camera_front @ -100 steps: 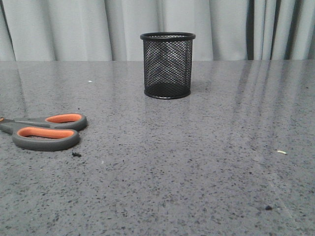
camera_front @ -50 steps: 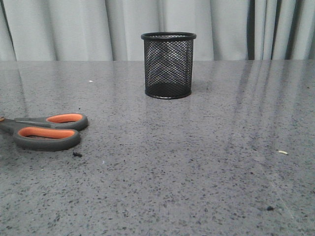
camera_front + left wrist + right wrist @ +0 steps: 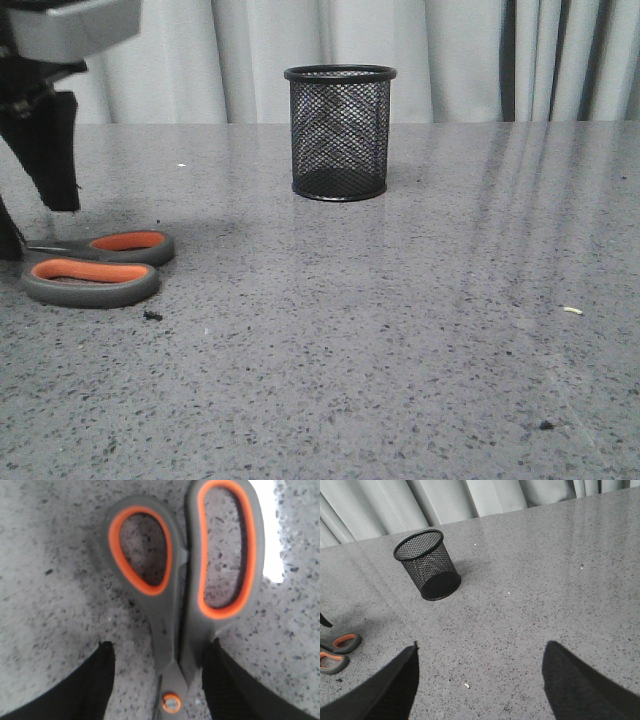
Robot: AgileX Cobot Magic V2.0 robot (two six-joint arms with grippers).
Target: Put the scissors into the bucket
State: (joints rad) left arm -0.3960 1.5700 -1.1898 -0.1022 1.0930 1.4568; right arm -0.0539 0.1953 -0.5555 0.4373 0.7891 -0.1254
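Observation:
The scissors [image 3: 90, 296] lie flat on the grey table at the left, handles pointing right. In the left wrist view their neck [image 3: 172, 625] lies between my fingers, with the orange pivot [image 3: 171, 702] close by. My left gripper [image 3: 30, 215] hangs over the blade end, open and astride the neck [image 3: 159, 647]; the right-hand finger in that view is close against the handle. The black mesh bucket [image 3: 340, 135] stands upright and empty at the back centre, also in the right wrist view [image 3: 427, 572]. My right gripper [image 3: 481, 647] is open, empty and high over the table.
A dark speck [image 3: 153, 316] lies just in front of the scissors' handles. A small white scrap [image 3: 571, 310] and another dark speck [image 3: 545, 425] lie at the right front. A grey curtain [image 3: 150, 60] hangs behind the table's far edge.
My left gripper has come into the front view from the upper left and now hangs over the scissors' blade end. The scissors and bucket have not moved.

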